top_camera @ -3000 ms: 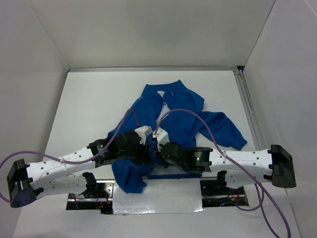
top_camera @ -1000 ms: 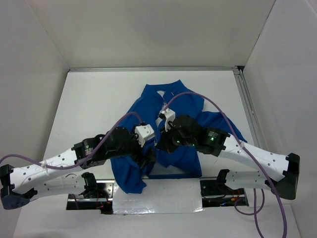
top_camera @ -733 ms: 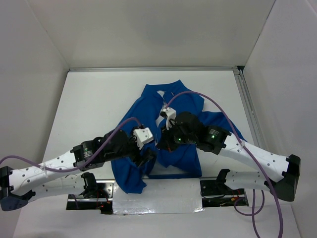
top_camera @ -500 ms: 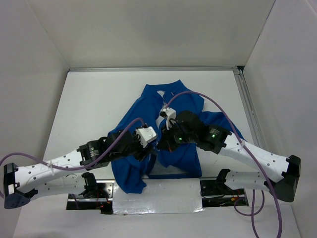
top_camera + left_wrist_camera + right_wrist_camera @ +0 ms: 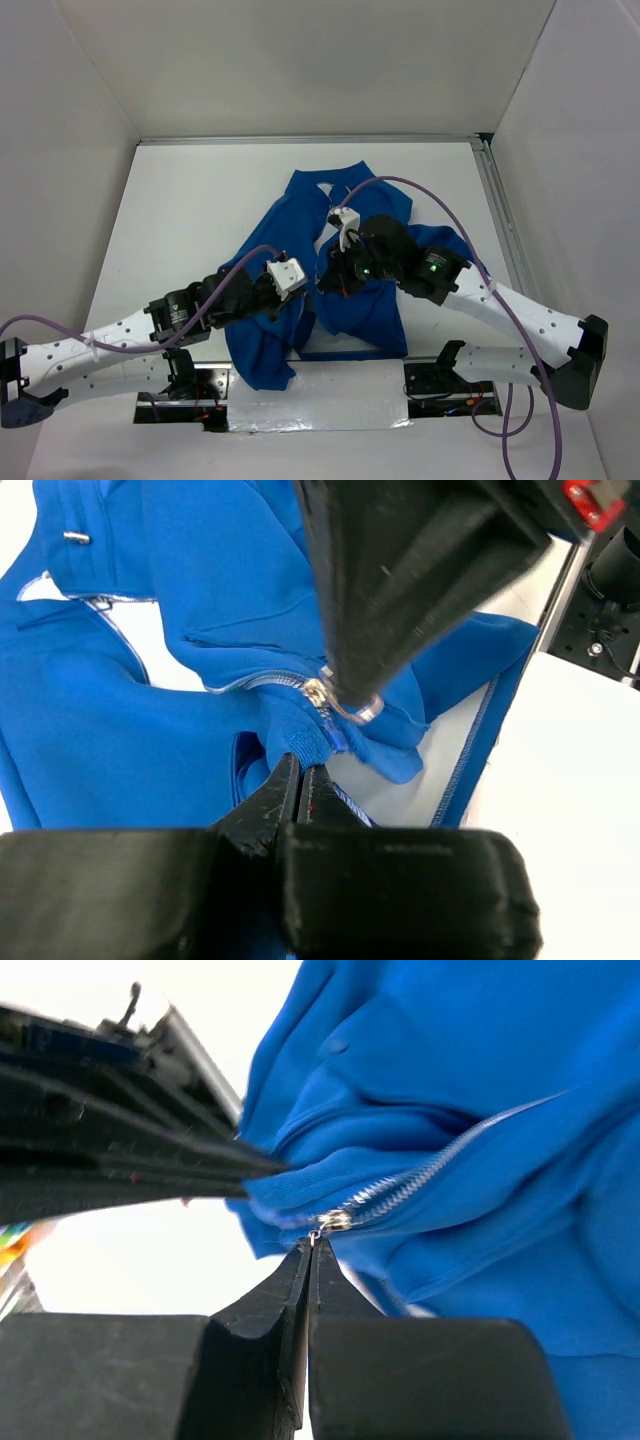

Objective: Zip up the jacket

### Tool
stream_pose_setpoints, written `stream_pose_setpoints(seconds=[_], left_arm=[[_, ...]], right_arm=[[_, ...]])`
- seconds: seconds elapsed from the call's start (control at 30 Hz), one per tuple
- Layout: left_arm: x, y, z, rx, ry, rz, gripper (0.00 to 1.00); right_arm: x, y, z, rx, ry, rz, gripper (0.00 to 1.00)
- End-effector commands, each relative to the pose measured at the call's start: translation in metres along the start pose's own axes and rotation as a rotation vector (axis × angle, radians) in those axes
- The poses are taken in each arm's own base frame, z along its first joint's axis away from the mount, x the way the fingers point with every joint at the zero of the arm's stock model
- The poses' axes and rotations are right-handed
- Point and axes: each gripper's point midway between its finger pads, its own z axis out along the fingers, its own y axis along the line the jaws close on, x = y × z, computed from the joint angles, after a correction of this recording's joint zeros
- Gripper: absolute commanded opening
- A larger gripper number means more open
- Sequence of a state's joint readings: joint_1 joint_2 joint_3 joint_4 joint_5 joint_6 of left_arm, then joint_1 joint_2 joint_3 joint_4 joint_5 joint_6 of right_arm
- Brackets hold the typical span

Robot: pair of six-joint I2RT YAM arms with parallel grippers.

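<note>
Blue jacket (image 5: 360, 200) lay mid-table (image 5: 190, 200), collar at far end, front open near collar. You had left gripper (image 5: 298, 778) pressed together on bunched hem fabric just below zipper slider (image 5: 318, 692), likely as anchor so teeth stayed taut. Right gripper (image 5: 310, 1248) was pinched shut on zipper slider, apparently set to draw it toward collar. Zipper beyond slider showed unjoined.

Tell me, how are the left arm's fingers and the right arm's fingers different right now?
The left fingers pinch a fold of blue cloth on the jacket; the right fingers pinch the little silver zipper pull. The left fingers reach in from the left side, the right fingers from the right. Same: both pairs are shut tight and meet at one spot on the jacket.
</note>
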State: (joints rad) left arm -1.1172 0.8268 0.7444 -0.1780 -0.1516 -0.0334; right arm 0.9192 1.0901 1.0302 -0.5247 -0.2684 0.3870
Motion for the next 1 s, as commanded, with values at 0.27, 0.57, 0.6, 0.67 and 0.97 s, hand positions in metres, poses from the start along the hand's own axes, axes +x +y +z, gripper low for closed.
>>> stream_pose_setpoints(seconds=[0.27, 0.57, 0.6, 0.67, 0.97], left_arm=[[-0.030, -0.023, -0.030, 0.143, -0.202, -0.043, 0.00], [-0.018, -0.038, -0.049, 0.230, -0.207, -0.099, 0.00], [-0.018, -0.039, -0.050, 0.236, -0.205, -0.106, 0.00], [-0.016, -0.043, -0.053, 0.255, -0.200, -0.127, 0.00], [0.014, -0.046, -0.052, 0.248, -0.154, -0.231, 0.00]], right_arm=[[-0.041, -0.084, 0.014, 0.480, -0.125, -0.046, 0.00], [-0.070, -0.116, 0.027, 0.661, -0.219, -0.155, 0.00], [-0.080, -0.125, 0.022, 0.734, -0.245, -0.160, 0.00], [-0.089, -0.146, 0.024, 0.835, -0.224, -0.159, 0.00], [-0.097, -0.241, 0.013, 1.037, -0.177, 0.006, 0.00]])
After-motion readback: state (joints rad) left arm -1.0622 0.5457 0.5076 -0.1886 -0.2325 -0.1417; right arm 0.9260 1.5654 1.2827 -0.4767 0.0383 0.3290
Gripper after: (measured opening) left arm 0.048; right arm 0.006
